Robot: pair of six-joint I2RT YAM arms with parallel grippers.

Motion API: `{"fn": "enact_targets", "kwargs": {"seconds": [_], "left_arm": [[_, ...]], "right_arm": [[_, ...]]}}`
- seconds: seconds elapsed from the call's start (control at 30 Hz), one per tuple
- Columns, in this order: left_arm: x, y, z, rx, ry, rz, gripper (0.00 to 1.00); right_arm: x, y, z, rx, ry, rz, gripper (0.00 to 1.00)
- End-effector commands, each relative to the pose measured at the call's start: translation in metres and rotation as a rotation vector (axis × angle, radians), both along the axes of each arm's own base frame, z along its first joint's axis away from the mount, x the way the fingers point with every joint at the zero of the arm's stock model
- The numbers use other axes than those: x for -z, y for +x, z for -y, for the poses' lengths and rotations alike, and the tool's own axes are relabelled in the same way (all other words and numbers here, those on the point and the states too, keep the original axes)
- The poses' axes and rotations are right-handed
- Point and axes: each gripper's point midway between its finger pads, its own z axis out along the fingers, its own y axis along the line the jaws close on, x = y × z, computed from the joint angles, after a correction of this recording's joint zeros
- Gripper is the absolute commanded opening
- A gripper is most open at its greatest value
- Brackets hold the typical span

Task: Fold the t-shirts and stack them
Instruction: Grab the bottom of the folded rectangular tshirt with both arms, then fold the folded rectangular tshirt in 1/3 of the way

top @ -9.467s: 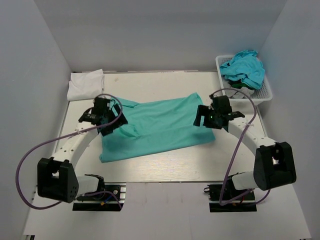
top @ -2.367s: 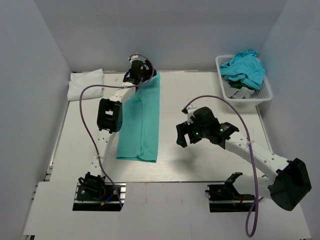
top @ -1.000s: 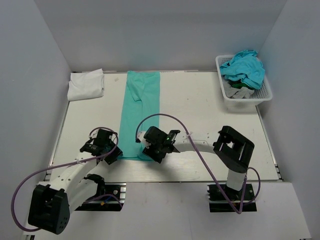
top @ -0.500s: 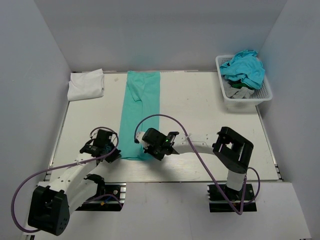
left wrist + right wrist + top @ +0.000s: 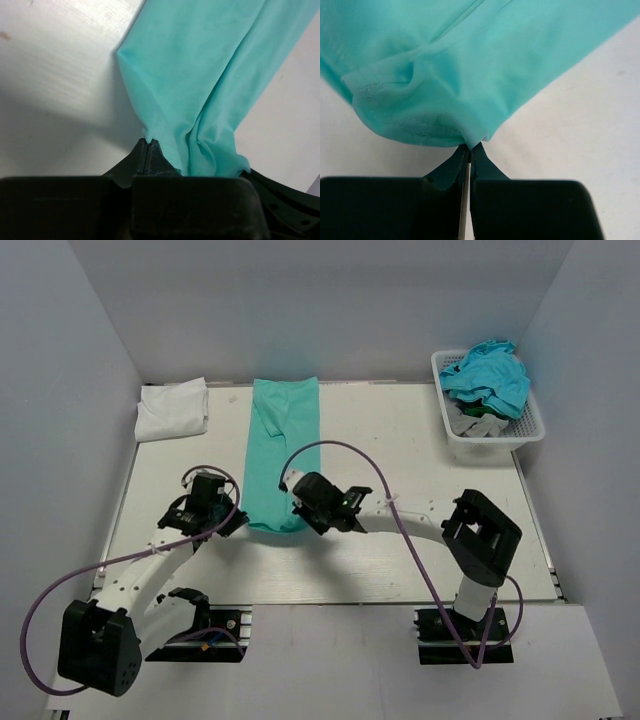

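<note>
The mint sea-green t-shirt [image 5: 283, 440] lies folded into a long narrow strip running from the far table edge toward me. Its near end is raised off the table. My left gripper [image 5: 238, 518] is shut on the near left corner of that shirt [image 5: 200, 75], and the cloth is pinched at its tips [image 5: 148, 141]. My right gripper [image 5: 300, 504] is shut on the near right corner, where the hem [image 5: 420, 125] bunches above its tips [image 5: 469, 146]. A white t-shirt [image 5: 172, 410] lies folded at the far left. Turquoise t-shirts [image 5: 488, 375] are heaped in the basket.
The white lattice basket [image 5: 497, 437] stands at the far right corner against the wall. Grey walls close in the table on the left, back and right. Purple cables loop over both arms. The right arm stretches across the table's near middle.
Both grippers have shut on the shirt's near corners and moved away from me, carrying the near end up and toward the far side. The strip now looks shorter.
</note>
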Motion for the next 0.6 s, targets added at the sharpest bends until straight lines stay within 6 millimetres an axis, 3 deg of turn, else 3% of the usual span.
{"fn": "enact_targets", "kwargs": {"seconds": [0.0,0.2,0.43,0.5,0.53,0.57], "left_arm": [[-0.027,0.032,-0.002,-0.026,0.025,0.099,0.0],[-0.05,0.08,-0.001,-0.044,0.085,0.165,0.0],[-0.095,0.134,-0.011,-0.107,0.146,0.296,0.0],[-0.105,0.145,-0.01,-0.111,0.149,0.328,0.0],[-0.102,0.152,-0.013,-0.115,0.159,0.325,0.0],[-0.102,0.155,-0.014,-0.112,0.175,0.323,0.0]], "right_arm": [[-0.04,0.041,-0.009,0.11,0.096,0.094,0.0],[-0.075,0.094,-0.008,0.18,0.153,0.153,0.0],[-0.103,0.144,-0.003,0.21,0.174,0.227,0.0],[-0.098,0.152,-0.004,0.211,0.172,0.218,0.0],[-0.106,0.158,-0.008,0.203,0.195,0.228,0.0],[-0.098,0.161,-0.009,0.192,0.189,0.215,0.0]]}}
